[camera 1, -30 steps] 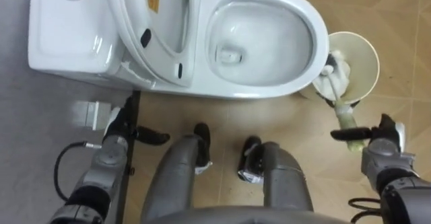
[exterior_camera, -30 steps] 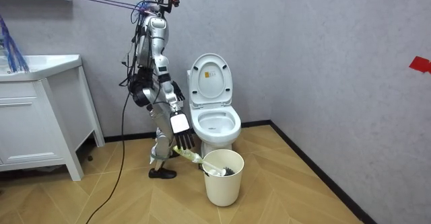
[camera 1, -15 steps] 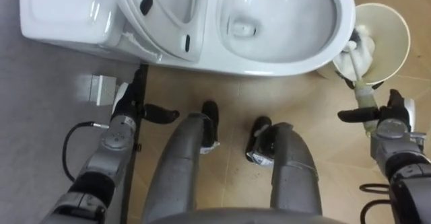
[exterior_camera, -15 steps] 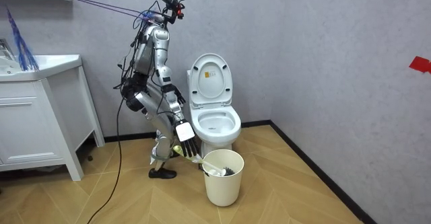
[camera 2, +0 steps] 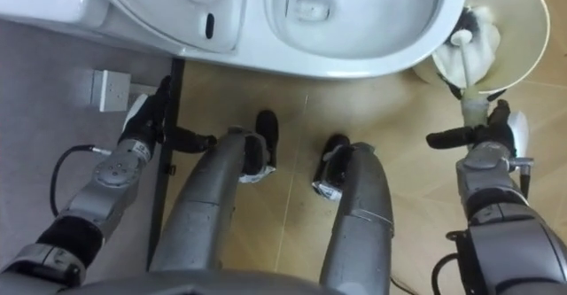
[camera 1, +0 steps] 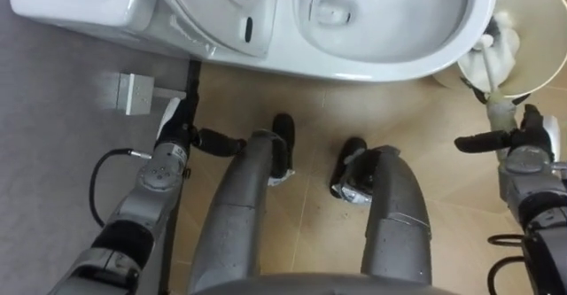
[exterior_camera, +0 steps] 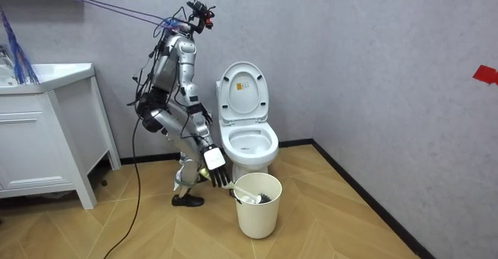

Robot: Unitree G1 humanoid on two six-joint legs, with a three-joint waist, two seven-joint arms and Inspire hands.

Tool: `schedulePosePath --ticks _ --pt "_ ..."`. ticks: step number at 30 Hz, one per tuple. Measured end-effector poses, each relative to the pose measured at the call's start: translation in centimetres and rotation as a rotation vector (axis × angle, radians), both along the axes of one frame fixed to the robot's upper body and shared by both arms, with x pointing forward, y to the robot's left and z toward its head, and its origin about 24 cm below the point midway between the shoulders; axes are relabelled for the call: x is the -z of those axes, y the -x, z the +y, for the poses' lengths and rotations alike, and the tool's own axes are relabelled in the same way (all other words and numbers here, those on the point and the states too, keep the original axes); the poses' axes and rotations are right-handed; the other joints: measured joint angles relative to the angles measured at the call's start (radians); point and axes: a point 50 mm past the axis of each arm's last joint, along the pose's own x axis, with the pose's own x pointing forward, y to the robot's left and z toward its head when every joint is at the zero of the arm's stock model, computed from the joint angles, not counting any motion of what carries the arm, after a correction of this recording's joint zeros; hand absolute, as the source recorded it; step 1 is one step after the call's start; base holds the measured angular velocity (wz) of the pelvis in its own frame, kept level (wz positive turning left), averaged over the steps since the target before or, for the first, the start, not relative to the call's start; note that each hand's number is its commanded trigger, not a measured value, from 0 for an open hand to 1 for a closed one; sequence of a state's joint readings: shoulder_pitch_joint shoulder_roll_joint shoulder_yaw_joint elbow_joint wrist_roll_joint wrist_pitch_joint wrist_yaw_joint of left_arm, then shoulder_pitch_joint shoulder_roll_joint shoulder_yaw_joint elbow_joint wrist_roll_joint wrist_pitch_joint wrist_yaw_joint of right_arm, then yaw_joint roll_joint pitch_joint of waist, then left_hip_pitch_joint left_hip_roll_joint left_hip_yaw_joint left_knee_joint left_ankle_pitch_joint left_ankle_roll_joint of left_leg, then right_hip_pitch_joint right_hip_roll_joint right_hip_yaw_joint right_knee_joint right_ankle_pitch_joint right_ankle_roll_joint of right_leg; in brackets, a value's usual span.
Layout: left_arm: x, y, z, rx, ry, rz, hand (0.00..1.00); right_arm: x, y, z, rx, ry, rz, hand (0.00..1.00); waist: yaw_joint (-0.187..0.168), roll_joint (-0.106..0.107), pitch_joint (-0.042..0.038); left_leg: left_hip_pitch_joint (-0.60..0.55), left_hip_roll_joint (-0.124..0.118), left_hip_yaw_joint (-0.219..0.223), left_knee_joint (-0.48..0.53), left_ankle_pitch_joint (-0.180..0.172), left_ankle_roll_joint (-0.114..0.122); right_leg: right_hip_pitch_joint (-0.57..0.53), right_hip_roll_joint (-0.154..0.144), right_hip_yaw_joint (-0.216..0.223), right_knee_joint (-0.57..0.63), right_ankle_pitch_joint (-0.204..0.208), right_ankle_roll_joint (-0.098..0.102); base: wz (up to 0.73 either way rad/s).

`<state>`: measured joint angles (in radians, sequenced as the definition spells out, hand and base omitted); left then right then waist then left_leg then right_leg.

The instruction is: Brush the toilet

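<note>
Right hand [camera 1: 528,144] is open at the brush [camera 1: 498,112] — head in the bin [camera 1: 542,29].

Brush [camera 1: 498,109]: thin white shaft, pale yellow-green grip, dark-bristled head. The grip end sits under my open right hand [camera 1: 527,146], fingers stretched out. The shaft slants down and away from me, and the head is down inside the cream bin [camera 1: 542,25].

Toilet [camera 1: 390,63]: white, seat and lid raised, bowl open. It stands just beside the bin, on my left of it.
</note>
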<state>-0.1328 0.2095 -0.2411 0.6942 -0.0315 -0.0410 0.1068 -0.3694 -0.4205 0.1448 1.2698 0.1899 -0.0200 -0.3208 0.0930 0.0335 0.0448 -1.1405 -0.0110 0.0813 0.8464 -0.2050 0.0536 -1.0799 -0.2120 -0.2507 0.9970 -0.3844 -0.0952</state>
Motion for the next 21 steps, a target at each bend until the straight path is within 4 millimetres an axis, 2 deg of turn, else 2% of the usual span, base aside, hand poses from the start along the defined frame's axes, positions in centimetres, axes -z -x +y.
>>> schedulePosePath --ticks 3,4,6,11,21 --pt "-0.5 -0.3 0.1 0.005 0.0 -0.021 0.0 0.1 0.3 -0.3 -0.012 -0.004 0.022 0.0 0.008 0.005 0.0005 -0.032 0.0 0.001 0.029 -0.007 -0.001 -0.03 -0.004 0.003 0.03 -0.014 -0.002 0.04" --pt "-0.6 -0.4 0.1 0.007 0.001 -0.029 0.0 0.1 0.4 -0.4 -0.022 -0.006 0.032 0.36 0.013 0.007 0.0005 -0.041 0.002 0.001 0.04 -0.012 -0.003 -0.039 -0.002 0.003 0.038 -0.017 -0.004 0.0" --pt "-0.7 -0.5 0.2 0.001 0.009 -0.033 0.0 0.2 0.6 -0.5 -0.017 -0.026 0.033 1.0 0.018 0.008 0.0 -0.051 0.005 0.001 0.059 -0.022 -0.004 -0.044 0.0 0.003 0.051 -0.024 -0.006 0.0" --pt "-0.8 -0.6 0.3 -0.004 0.012 -0.037 0.0 0.3 0.6 -0.5 0.006 -0.082 0.019 1.0 0.022 0.018 0.0004 -0.064 0.012 0.001 0.09 -0.037 -0.007 -0.054 0.002 0.005 0.076 -0.038 -0.009 -0.03" --pt "-0.8 -0.4 0.8 -0.035 0.017 -0.034 0.0 0.6 1.1 -0.7 0.082 -0.163 0.01 1.0 0.021 0.019 0.0002 -0.079 0.016 0.0 0.124 -0.053 -0.014 -0.067 0.0 0.004 0.107 -0.054 -0.02 -0.01"
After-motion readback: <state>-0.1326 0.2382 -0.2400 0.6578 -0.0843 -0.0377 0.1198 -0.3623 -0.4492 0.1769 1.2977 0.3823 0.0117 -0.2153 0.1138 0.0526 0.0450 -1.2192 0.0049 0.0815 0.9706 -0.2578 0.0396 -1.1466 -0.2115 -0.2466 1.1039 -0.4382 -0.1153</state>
